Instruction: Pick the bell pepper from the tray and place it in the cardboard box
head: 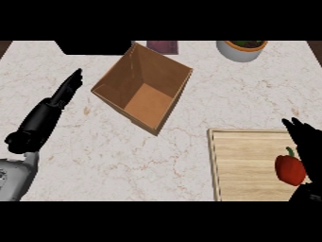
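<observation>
One red bell pepper [289,169] lies on the wooden tray [241,160] at near right, touching the right robot hand [315,150], fingers extended. Left robot hand [68,88], fingers straight, sits left of the cardboard box [144,87].

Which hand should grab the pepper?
Right. The right hand is already over the tray, right beside the pepper. The left hand is across the counter, left of the box.

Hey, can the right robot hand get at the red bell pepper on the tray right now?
Probably yes. The right robot hand is already beside the bell pepper over the tray, fingers straight, with nothing visible between them.
</observation>
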### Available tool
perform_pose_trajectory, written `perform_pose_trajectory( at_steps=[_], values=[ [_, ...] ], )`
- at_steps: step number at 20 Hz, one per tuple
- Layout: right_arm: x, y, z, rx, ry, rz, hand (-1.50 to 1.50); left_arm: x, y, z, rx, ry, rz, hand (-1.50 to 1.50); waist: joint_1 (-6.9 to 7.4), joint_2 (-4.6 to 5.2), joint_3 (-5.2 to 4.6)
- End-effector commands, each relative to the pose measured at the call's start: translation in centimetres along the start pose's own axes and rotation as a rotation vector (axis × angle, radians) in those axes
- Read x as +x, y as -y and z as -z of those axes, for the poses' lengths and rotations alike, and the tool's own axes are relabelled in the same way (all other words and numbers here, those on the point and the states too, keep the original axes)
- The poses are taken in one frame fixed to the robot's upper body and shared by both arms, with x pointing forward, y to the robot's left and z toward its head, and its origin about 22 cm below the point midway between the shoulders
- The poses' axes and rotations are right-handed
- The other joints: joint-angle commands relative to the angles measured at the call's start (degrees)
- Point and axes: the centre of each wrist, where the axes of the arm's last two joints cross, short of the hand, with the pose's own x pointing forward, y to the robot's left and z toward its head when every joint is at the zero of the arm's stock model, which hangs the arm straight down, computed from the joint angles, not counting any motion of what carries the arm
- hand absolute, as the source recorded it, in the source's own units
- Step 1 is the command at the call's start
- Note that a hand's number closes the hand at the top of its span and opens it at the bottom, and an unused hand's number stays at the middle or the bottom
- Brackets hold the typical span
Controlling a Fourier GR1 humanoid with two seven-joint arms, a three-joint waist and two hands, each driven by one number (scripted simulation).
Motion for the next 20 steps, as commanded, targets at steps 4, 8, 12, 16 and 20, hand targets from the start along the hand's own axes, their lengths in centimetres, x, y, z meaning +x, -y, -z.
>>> perform_pose_trajectory(
  at_steps=[4,8,12,16,20],
  values=[
    [0.1,-2.2,1.3,0.018,-0.098,-0.053,-1.50,2.2,1.8,-0.1,0.008,0.010,0.008,0.00,-0.15,-0.16,0.06],
    [0.3,-2.5,1.6,0.028,-0.057,-0.019,-1.50,-0.4,-0.6,-1.6,0.007,-0.010,-0.001,0.00,-0.29,-0.07,0.03],
    [-0.7,-3.0,3.3,0.072,-0.067,-0.014,-1.50,0.2,-0.4,-1.1,-0.003,0.010,0.009,0.00,-0.26,-0.06,0.04],
    [0.0,-5.2,3.8,0.061,-0.104,-0.036,-1.50,1.6,1.2,0.2,0.016,0.009,0.015,0.00,-0.26,-0.06,0.05],
    [-2.9,-6.0,2.6,0.055,-0.140,-0.067,-1.50,-0.2,1.3,-1.1,0.008,-0.002,0.000,0.00,-0.63,-0.14,0.04]
  ],
)
